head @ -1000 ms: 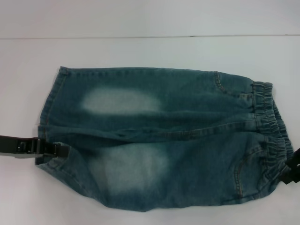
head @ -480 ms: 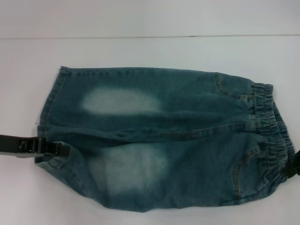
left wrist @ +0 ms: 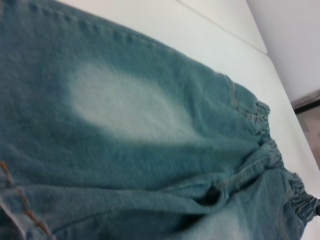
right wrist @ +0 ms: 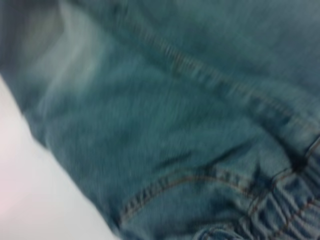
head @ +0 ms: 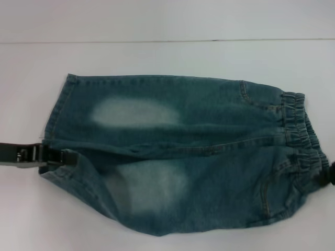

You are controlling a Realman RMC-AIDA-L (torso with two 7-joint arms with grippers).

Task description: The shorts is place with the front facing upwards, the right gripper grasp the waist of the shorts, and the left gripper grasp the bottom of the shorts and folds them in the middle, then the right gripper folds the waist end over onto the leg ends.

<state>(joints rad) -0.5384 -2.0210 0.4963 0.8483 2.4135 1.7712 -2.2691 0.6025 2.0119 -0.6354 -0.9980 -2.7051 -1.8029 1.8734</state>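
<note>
Blue-green washed denim shorts [head: 183, 157] lie spread on a white table [head: 167, 57], a gripper at each end.

At the leg hems [head: 57, 130], the matte black left gripper [head: 52, 156] meets the nearer leg's raised stitched edge; whether its jaws pinch the cloth cannot be told. Two pale faded thigh patches sit mid-shorts. At the puckered elastic waistband [head: 301, 136], the right gripper [head: 328, 173] shows only as a dark sliver touching the ruffles, jaws hidden. No readable writing.

shorts [head: 183, 157] spread on table [head: 167, 57], waist [head: 301, 136] right, hems [head: 57, 125] left
</note>
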